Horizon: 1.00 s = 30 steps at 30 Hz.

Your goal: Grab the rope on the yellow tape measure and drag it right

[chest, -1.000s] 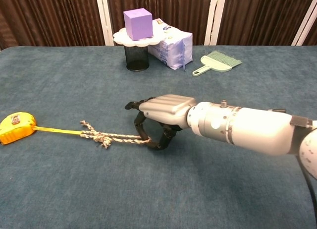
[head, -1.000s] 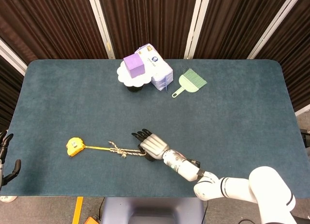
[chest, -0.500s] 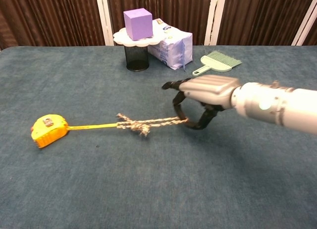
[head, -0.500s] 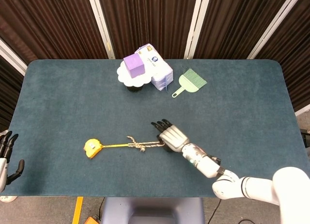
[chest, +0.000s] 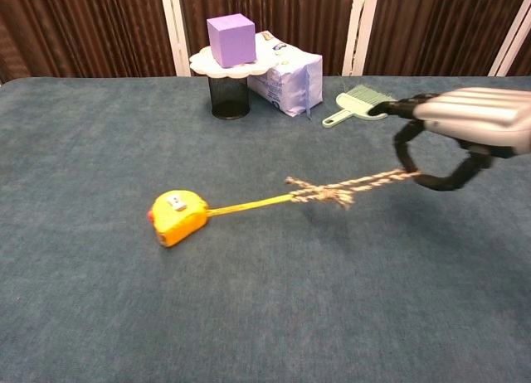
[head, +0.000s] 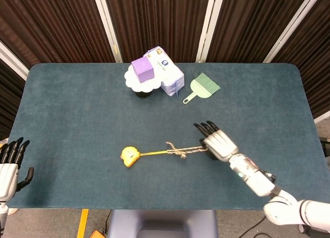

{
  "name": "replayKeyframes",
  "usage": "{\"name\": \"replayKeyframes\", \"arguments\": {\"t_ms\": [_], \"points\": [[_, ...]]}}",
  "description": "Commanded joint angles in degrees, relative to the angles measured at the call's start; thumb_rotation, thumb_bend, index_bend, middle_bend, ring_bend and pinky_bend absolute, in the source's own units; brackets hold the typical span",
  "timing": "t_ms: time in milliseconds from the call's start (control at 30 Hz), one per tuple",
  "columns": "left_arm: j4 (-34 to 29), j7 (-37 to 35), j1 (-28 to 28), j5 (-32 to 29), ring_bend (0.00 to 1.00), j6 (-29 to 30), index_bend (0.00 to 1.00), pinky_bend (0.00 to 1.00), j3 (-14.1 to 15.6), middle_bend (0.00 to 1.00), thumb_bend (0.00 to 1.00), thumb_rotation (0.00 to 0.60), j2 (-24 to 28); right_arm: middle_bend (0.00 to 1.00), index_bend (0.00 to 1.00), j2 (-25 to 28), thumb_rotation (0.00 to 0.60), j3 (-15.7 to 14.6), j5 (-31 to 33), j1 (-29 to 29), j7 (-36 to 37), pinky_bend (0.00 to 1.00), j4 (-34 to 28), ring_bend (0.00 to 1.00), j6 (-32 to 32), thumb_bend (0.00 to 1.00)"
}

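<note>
One robot hand — the left hand — waits open at the table's near corner. Farther in, the right hand pinches the rope tied to the yellow tape measure — mid-table, well before the purple block.

Blue table, yellow tape measure, rope, brush

Yellow tape measure on the desk, centre-front — yellow blade out; knotted beige rope taut, rising rightward off the surface.
</note>
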Motion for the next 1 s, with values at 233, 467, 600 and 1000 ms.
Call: {"name": "replayKeyframes", "arguments": {"t_ms": [233,467,600,1000], "points": [[-0.5,0.1,0.2,0.6,0.0,0.9,0.03,0.07,0.3,0.0,0.47,0.6,0.2,0.08,0.71,6.6,0.6,-3.7,-2.9,-6.9,3.7,0.0,0.1,0.07,5.8,0.52],[-1.0,0.7,0.4,1.4,0.0,1.6,0.03,0.07,0.6,0.0,0.47,0.6,0.1,0.08,0.71,9.3,0.6,-3.9,-1.6,-11.9,9.5,0.0,5.0,0.07,8.9,0.52],[-1.2,1.3,0.5,1.3,0.0,1.7,0.04,0.07,0.7,0.0,0.47,0.6,0.0,0.08,0.71,9.4,0.6,-3.4,-0.3,-14.2,13.5,0.0,9.2,0.07,9.5,0.52],[-1.2,2.5,0.5,1.2,0.0,1.6,0.04,0.07,0.8,0.0,0.47,0.6,-0.4,0.08,0.72,9.0,0.6,-1.3,2.2,-18.2,21.7,0.0,18.9,0.07,8.4,0.52]]}}
